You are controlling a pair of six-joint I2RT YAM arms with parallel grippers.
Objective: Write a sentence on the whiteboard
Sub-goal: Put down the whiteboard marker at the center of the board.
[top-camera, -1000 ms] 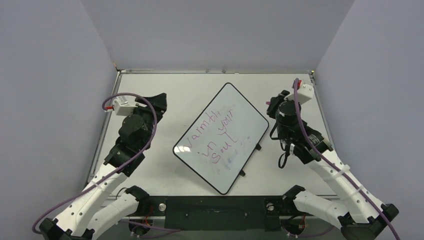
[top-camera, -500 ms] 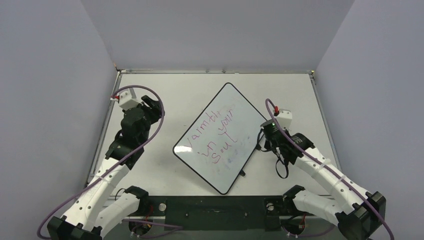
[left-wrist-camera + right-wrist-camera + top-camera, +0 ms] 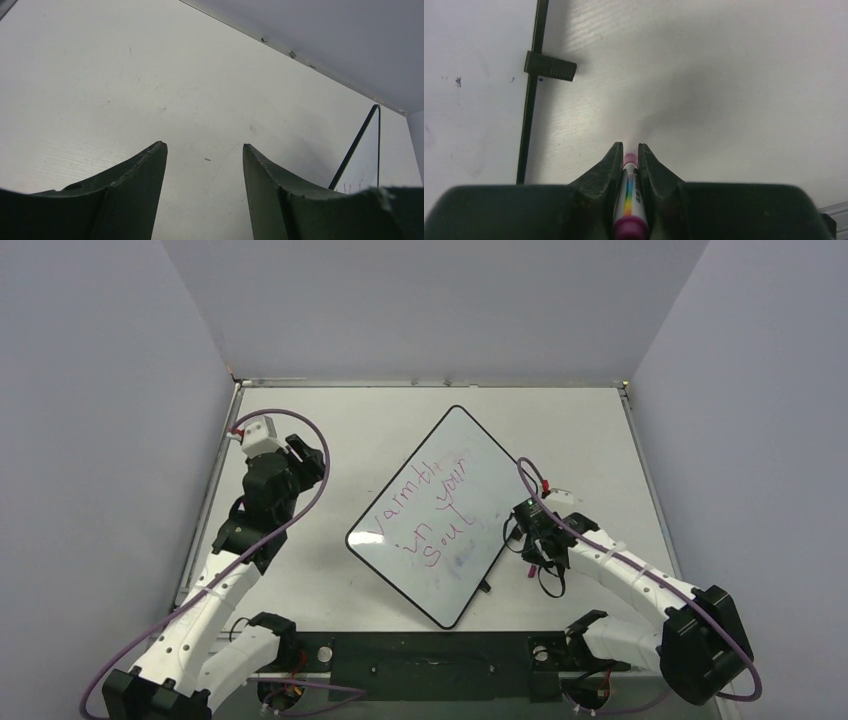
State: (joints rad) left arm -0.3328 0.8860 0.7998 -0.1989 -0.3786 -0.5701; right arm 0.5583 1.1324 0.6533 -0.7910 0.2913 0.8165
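Beside the whiteboard, the right claw pinches a marker.

Top view high above the near edge, tilted down over the whole table, whiteboard mid-frame. Left wrist view low, close, skimming across the tabletop, board's rim at lower right. Right wrist view closer still, looking down, same board's rim and clip at upper left.

whiteboard blocks the middle, right gripper beside its edge clip, bare tabletop around
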